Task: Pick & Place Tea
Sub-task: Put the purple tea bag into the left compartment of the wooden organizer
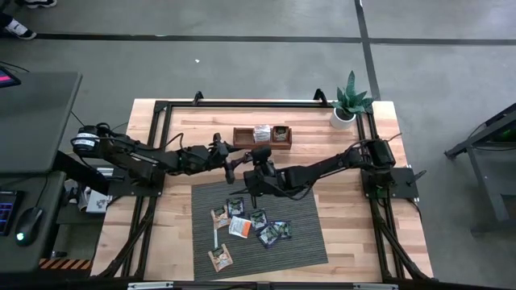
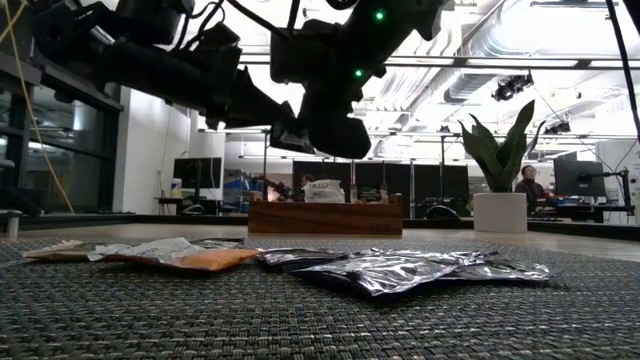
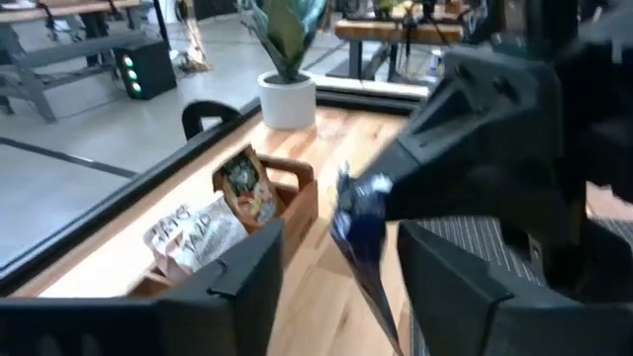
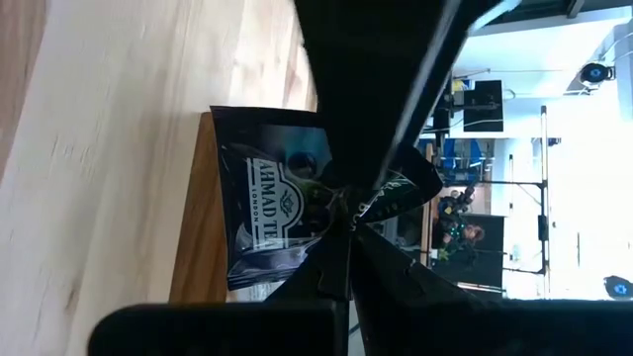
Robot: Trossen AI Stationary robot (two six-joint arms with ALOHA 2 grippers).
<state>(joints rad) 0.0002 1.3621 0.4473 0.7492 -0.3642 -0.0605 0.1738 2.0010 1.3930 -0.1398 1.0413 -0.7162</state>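
The dark sachet (image 4: 282,213) is pinched at one edge by the right gripper (image 4: 341,222), held in the air just in front of the wooden box (image 1: 262,137); the left gripper (image 3: 331,272), fingers spread, faces it closely. It looks featherlight, thin and floppy foil, likely slippery, so an edge or corner pinch suits it. The right wrist view shows its printed face; the high and low views show the other sachets (image 1: 246,225) on the grey mat (image 1: 302,246), farther from the box.
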